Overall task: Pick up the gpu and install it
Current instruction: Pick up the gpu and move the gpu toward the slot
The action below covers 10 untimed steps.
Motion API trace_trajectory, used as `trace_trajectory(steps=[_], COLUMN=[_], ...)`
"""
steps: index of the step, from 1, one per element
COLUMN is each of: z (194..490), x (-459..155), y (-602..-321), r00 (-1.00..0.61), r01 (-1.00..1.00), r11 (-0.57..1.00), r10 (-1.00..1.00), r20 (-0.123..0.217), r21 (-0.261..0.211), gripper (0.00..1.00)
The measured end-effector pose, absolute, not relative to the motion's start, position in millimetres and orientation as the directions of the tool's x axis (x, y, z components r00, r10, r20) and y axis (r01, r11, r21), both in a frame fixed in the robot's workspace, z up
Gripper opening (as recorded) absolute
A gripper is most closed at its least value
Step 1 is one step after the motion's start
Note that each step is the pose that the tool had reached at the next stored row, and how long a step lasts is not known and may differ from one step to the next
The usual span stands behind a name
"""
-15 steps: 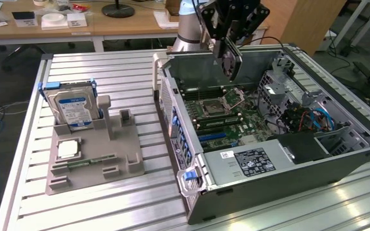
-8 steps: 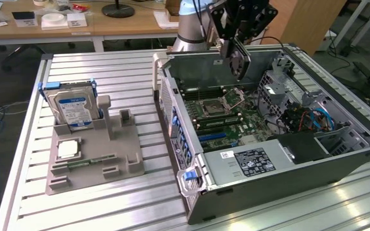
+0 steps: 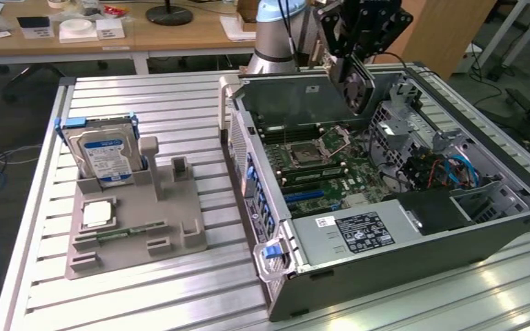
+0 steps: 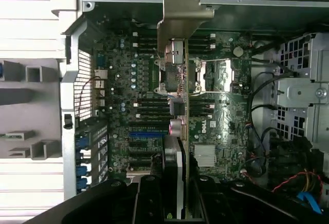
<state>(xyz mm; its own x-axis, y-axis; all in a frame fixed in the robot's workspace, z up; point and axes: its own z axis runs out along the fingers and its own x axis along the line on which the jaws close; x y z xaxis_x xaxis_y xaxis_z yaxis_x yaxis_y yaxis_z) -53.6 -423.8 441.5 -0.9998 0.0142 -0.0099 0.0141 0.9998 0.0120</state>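
The gpu point(image 3: 358, 88) hangs on edge above the open computer case point(image 3: 486, 227), over its far end, with my gripper point(image 3: 352, 63) shut on its upper part. In the wrist view the gpu point(image 4: 181, 106) appears edge-on, running out from the fingers point(image 4: 154, 198) across the motherboard point(image 4: 128, 111). Its silvery metal end bracket point(image 4: 181, 13) points toward the case's rear wall. The card is clear of the board, held in the air above the slots point(image 4: 149, 136).
A grey holder point(image 3: 136, 227) on the slatted aluminium table point(image 3: 154, 103) carries a hard drive point(image 3: 107, 155) standing upright, a square chip point(image 3: 97, 212) and a memory stick point(image 3: 127, 234). Cables point(image 3: 449, 169) and a power supply point(image 3: 357, 234) sit inside the case.
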Motion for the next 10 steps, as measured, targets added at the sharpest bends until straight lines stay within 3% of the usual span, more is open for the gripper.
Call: trace_trajectory(steps=[10], z=[438.6], x=[-18.8], y=[-423.9], r00=[-1.000], r01=[0.013], r11=[1.000], r10=[0.013], r20=[-0.010], r21=[0.012], gripper=[0.28])
